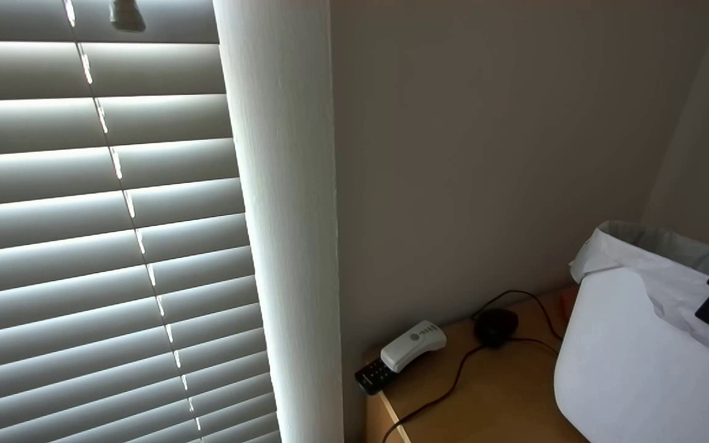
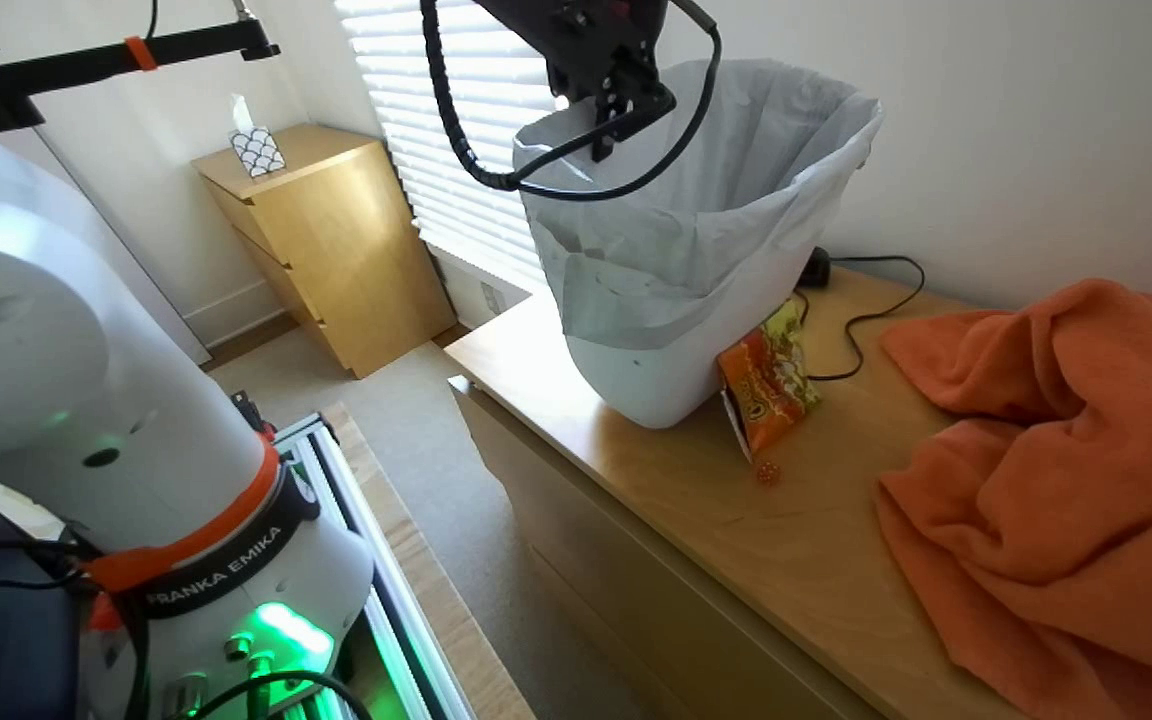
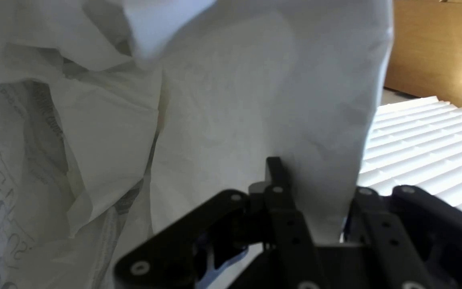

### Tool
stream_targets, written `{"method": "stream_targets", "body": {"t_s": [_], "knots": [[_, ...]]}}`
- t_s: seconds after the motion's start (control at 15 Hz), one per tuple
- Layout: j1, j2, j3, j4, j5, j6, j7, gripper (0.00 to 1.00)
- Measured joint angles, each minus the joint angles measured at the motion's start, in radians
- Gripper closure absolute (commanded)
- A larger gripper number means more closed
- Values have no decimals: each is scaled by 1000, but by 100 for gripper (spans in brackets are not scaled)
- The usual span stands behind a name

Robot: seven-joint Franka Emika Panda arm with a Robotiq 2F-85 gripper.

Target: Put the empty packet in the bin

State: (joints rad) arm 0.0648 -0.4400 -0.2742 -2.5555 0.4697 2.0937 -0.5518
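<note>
Hand (image 3: 318, 184): in the wrist view, its fingers (image 3: 278, 180) are standing clearly apart, one inside and one outside the bin (image 3: 378, 76); the rim is running through the gap, and whether either finger is touching it is hard to judge.
Liner (image 3: 219, 104): in the same view, whitish plastic is hanging in creases down the bin's inside, printed lettering showing at the left.
Blind (image 3: 423, 136): in the wrist view too, white slats are catching bright light beyond the rim.
Packet (image 2: 771, 385): in an exterior view, the orange and yellow-green packet is leaning outside the bin, just beside its base, on the table (image 2: 696, 490).
Round piece (image 2: 767, 473): there, something small and orange-red is lying just beside the packet's lower end.
Cloth (image 2: 1056, 500): there too, orange fabric is lying rumpled on the table.
Arm (image 2: 156, 400): in that view, its base is glowing green at the left.
White handset (image 1: 413, 344): in an exterior view, it is lying partly over a black remote (image 1: 374, 375) at the table's corner, while the bin is standing at the right, a dark finger showing against its outer side.
</note>
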Motion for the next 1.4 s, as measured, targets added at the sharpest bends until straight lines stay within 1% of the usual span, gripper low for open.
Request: {"method": "stream_targets", "body": {"t_s": [0.33, 0.53, 0.93, 1.13, 1.4], "knots": [[-8, 0, -10, 7, 51, -24, -29, 97], [-17, 0, -19, 19, 72, -58, -45, 97], [-52, 0, -19, 21, 71, -69, -53, 97], [-81, 1, -25, 17, 69, -72, -53, 97], [-138, 16, -42, 15, 56, -72, -53, 97]]}}
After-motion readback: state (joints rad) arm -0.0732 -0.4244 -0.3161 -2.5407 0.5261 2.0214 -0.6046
